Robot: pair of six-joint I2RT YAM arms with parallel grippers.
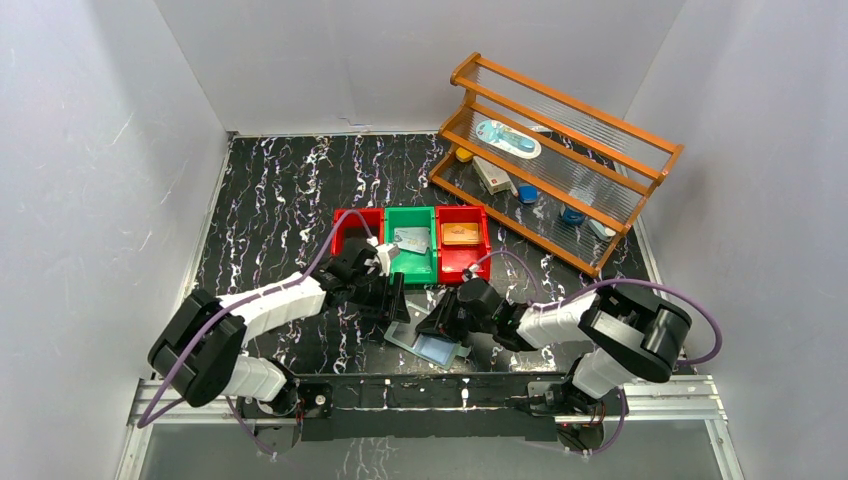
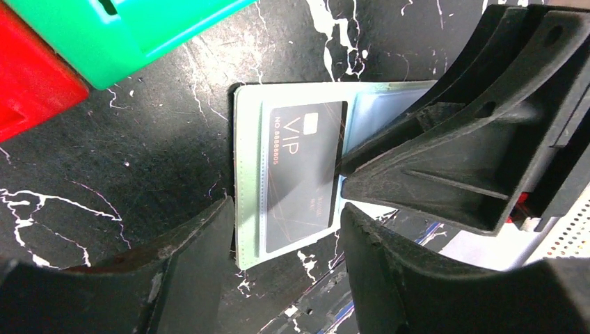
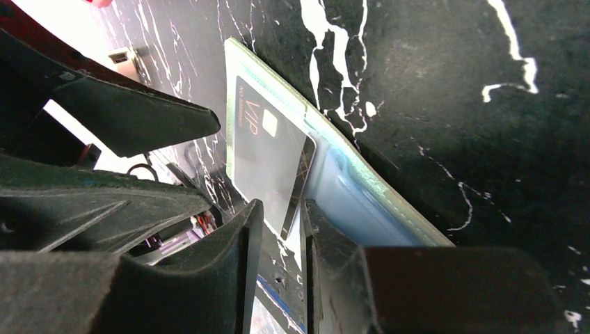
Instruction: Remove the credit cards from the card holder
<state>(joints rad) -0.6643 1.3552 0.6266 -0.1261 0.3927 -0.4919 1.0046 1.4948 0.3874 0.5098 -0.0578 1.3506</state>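
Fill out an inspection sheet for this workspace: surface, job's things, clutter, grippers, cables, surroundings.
Surface: black, white-veined table.
Job's things: card holder lies open near the arm bases, with the dark VIP card in its sleeve. A silvery card lies in the green bin and a tan-gold card in the right red bin.
Clutter: left red bin; small items on the wooden rack.
Grippers: left gripper is open over the holder. The right gripper has its jaws narrow at the dark card's corner; grip unclear.
Cables: purple cables run along both arms.
Surroundings: white walls.
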